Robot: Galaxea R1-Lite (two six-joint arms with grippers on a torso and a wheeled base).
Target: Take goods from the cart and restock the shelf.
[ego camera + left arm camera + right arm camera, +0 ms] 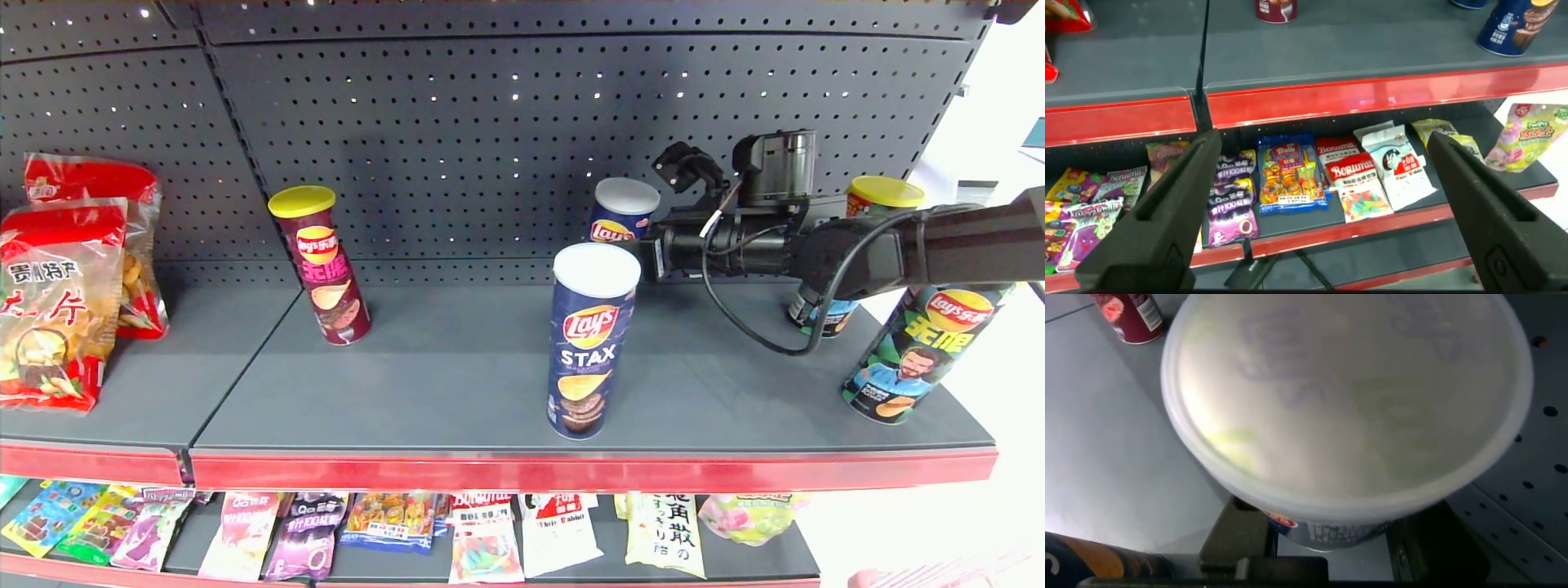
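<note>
The shelf (457,367) was the biggest thing before you, a grey deck with a red front lip and a pegboard back. Your right arm (922,245) lay across it from the side, level with the can tops. At its end the right gripper (641,245) was closed on the back blue can (622,211). In the right wrist view, that can's white lid sat just above the gripper, with a dark finger (1233,539) on each side of the can body. You could not tell whether the can's base touched the deck.

The red bags (57,278) stood well apart from the right gripper, far beyond its tip at the shelf's other end. The green can (922,351) stood tilted back along the arm, under it and near the shelf lip. The front blue can (589,343) stood upright just beside the right gripper, on the lip side. The maroon can (321,265) leaned a little, past the gripper's tip and apart from it. The yellow-lid can (882,196) stood behind the wrist, against the pegboard.

Your left gripper (1323,212) was spread wide and held nothing. It pointed at the lower bags (1290,175), which lay in a row under the red lip.
</note>
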